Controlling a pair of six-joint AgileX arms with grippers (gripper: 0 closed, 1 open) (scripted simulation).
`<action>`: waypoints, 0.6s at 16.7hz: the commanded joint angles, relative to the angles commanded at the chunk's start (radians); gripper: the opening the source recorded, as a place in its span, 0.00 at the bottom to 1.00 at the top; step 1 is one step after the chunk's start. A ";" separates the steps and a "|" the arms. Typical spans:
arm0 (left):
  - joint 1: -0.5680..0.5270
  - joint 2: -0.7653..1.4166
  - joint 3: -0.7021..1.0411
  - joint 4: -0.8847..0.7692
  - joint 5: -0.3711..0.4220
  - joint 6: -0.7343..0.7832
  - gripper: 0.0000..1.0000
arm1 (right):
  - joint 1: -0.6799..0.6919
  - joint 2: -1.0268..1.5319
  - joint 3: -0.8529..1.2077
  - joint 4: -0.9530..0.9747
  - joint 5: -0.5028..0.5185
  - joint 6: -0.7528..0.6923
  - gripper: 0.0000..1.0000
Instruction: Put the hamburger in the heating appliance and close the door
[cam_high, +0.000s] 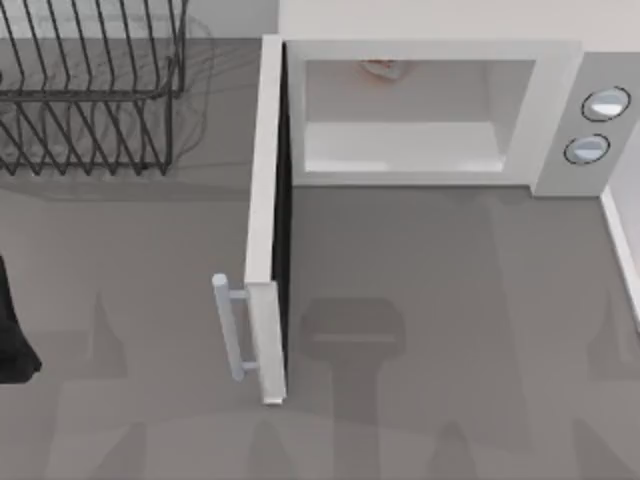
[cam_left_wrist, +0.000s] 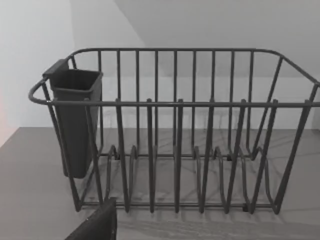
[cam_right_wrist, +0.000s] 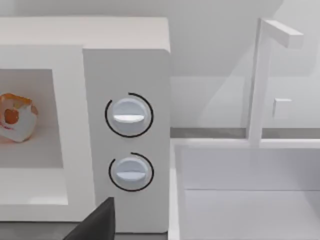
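The heating appliance is a white microwave at the back of the table, with two round knobs on its grey panel. Its door stands swung wide open toward the front, bar handle on its left face. The hamburger lies inside the cavity near the back wall; in the right wrist view the hamburger is a small orange and white lump beside the knob panel. My left arm is parked at the table's left edge. A dark part of my right gripper faces the microwave's front.
A dark wire dish rack stands at the back left, and in the left wrist view the rack carries a dark cup. A white sink basin with a faucet sits right of the microwave.
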 joint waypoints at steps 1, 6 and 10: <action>0.000 0.000 0.000 0.000 0.000 0.000 0.85 | 0.000 0.000 0.000 0.000 0.000 0.000 1.00; 0.000 0.000 0.000 0.000 0.000 0.000 0.47 | 0.000 0.000 0.000 0.000 0.000 0.000 1.00; 0.000 0.000 0.000 0.000 0.000 0.000 0.17 | 0.000 0.000 0.000 0.000 0.000 0.000 1.00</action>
